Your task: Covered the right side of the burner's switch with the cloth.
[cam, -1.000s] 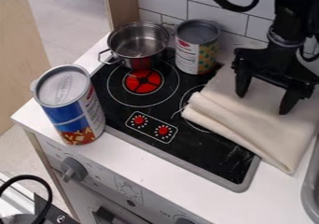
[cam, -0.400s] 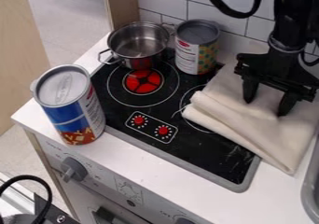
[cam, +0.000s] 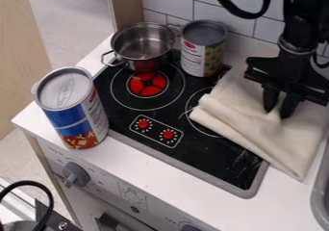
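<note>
at the right side of the counter [cam: 123, 153], one folded cloth [cam: 250, 129] lies partly over the black stovetop [cam: 193, 155]. one arm [cam: 297, 30] comes from the top right, and its gripper [cam: 278, 110] points down at the cloth. the gripper is narrow, but i can't tell if it pinches the cloth. one metal pot [cam: 143, 47] sits at the stovetop's back left. there are two cans: one [cam: 202, 57] beside the pot, one [cam: 74, 112] by the counter's left edge. their insides are hidden. two red knobs [cam: 168, 134] are on the stovetop.
</note>
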`<act>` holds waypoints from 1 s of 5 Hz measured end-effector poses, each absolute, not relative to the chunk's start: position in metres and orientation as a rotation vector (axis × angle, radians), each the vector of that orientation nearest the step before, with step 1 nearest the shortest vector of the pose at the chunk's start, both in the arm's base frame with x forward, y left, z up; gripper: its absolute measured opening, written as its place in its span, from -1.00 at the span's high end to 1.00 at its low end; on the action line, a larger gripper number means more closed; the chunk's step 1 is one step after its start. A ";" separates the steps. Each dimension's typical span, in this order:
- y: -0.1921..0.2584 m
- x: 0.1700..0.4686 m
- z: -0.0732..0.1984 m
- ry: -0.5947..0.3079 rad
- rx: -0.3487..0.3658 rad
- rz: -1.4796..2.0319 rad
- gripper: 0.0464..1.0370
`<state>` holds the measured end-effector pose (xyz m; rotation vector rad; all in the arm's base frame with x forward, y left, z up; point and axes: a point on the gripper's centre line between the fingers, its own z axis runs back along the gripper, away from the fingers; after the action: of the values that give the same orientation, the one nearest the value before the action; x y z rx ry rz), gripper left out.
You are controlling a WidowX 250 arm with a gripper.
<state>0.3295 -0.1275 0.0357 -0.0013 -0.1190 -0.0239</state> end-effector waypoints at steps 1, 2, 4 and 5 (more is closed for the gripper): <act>-0.126 0.326 0.033 -0.103 -0.003 -0.015 0.91; -0.123 0.314 0.032 -0.095 0.025 -0.003 0.97; -0.113 0.286 0.033 -0.071 0.049 0.002 0.98; -0.112 0.268 0.033 -0.050 0.054 0.033 0.98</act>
<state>0.2676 -0.1118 0.0328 0.0537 -0.0504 0.0333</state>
